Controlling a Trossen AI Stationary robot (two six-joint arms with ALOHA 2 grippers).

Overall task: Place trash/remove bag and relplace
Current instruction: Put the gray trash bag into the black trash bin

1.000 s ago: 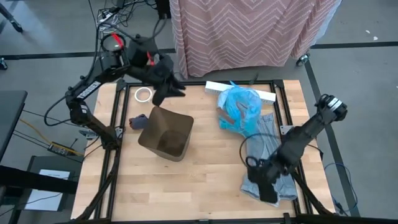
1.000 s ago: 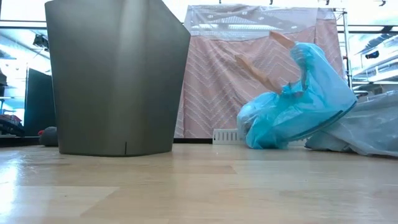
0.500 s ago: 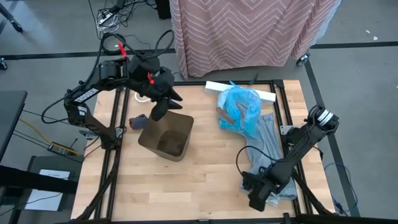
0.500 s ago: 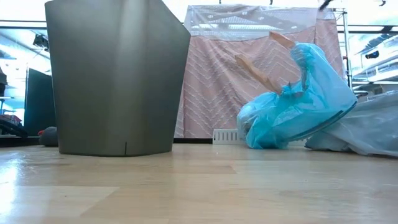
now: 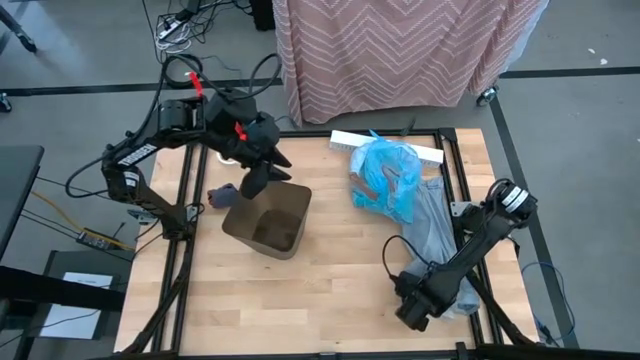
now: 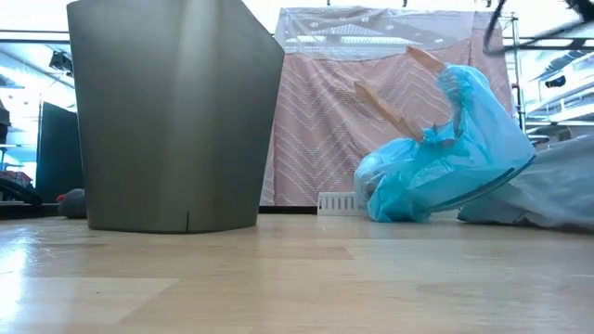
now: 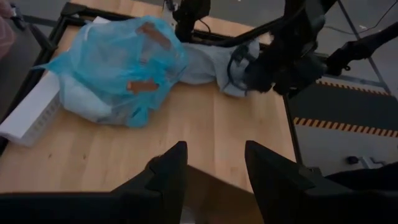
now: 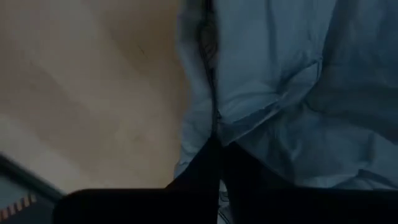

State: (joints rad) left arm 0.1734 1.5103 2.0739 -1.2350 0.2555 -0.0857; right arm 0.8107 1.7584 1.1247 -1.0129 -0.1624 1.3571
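The grey-brown bin stands open at mid-left, with my left gripper open just above its far rim and nothing between its fingers. A filled blue bag lies on its side at the far right. Brown trash pieces show through its film. A flat pale grey-blue bag stretches from there toward the near edge. My right gripper is down on that bag's near end, shut on it. My right gripper pinches a raised fold of the pale bag between its two shut fingers, at the bag's near end. The fingers come from above, pointing down. The bag lies slack on the table; one layer or several, I cannot tell.
A long white box lies along the far edge behind the blue bag. A small dark grey-blue lump sits left of the bin. Bare wood lies between the bin and the pale bag. The black frame rail runs close by my right arm.
My right gripper has sunk and turned, going toward the near edge onto the pale bag's near end, which now looks more bunched. My left gripper has swung from beyond the bin's far-left corner to just over its far rim.
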